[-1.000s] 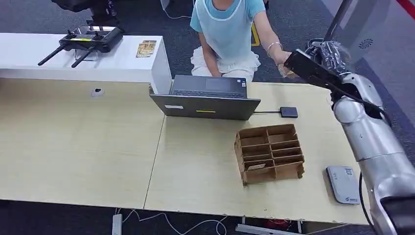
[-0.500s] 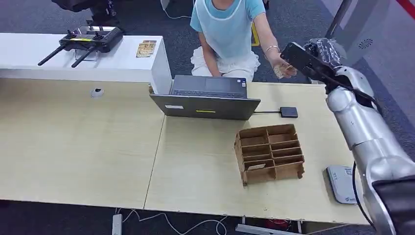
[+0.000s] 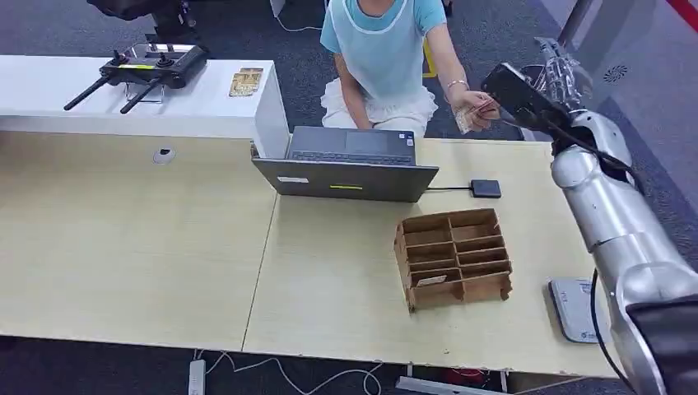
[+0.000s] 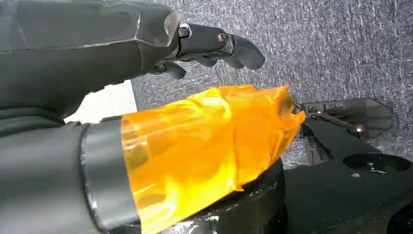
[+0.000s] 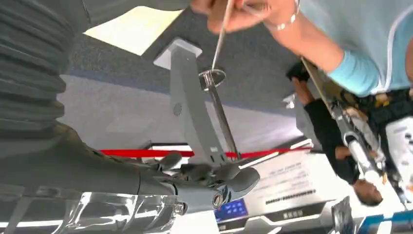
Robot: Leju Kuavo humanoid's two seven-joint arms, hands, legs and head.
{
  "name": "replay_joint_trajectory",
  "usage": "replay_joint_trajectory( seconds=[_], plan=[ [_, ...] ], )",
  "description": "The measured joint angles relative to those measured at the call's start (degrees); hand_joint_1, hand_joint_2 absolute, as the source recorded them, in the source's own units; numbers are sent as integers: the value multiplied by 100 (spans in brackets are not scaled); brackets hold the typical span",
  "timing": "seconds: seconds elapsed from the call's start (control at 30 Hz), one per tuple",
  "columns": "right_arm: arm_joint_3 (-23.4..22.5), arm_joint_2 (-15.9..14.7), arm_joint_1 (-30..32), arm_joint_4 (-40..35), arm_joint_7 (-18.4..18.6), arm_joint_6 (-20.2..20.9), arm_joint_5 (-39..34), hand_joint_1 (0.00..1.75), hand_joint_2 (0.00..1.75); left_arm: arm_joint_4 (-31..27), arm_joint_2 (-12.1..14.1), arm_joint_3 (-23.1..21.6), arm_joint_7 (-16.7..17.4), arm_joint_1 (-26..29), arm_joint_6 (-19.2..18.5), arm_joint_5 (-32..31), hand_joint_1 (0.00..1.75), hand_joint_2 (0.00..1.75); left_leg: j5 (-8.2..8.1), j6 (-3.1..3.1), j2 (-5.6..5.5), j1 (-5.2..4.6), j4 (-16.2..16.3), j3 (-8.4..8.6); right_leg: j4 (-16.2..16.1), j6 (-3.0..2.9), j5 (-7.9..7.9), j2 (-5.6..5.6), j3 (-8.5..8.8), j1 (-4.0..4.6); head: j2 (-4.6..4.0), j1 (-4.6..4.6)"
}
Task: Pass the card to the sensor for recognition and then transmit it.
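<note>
Now right hand (image 3: 560,78) fingers (image 5: 229,178) apart and empty, card (image 3: 466,120) in the person's hand (image 3: 476,105).

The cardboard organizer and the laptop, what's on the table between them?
Nothing: in the head view the table is bare between the cardboard organizer and the laptop. The small black box on its cable sits off to the side.

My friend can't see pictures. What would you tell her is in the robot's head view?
A person's hand holds a card beside the robot's raised right hand, which is open. Below, a wooden table carries an open laptop, a cardboard divider box and a grey card sensor near the right arm.
</note>
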Motion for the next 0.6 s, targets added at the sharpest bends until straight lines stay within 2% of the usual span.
replay_joint_trajectory(
  seconds=[0.43,0.53,0.6],
  plan=[
    [-326,-166,295,-291,15,-136,-48,0,175,0,0,-2,15,0,11,-2,0,0,0,0,-1,0,0,3,0,0,0,0,1,0,-2,0],
    [-595,-278,550,-442,-131,-110,-438,0,175,0,0,-2,61,6,17,9,0,0,-1,1,-5,0,0,0,-2,1,0,-4,2,0,0,0],
    [-873,-339,778,-575,-291,127,-882,0,175,0,0,0,61,4,33,52,0,0,-2,1,-4,0,0,-1,-4,1,0,-2,1,0,-2,0]
  ],
)
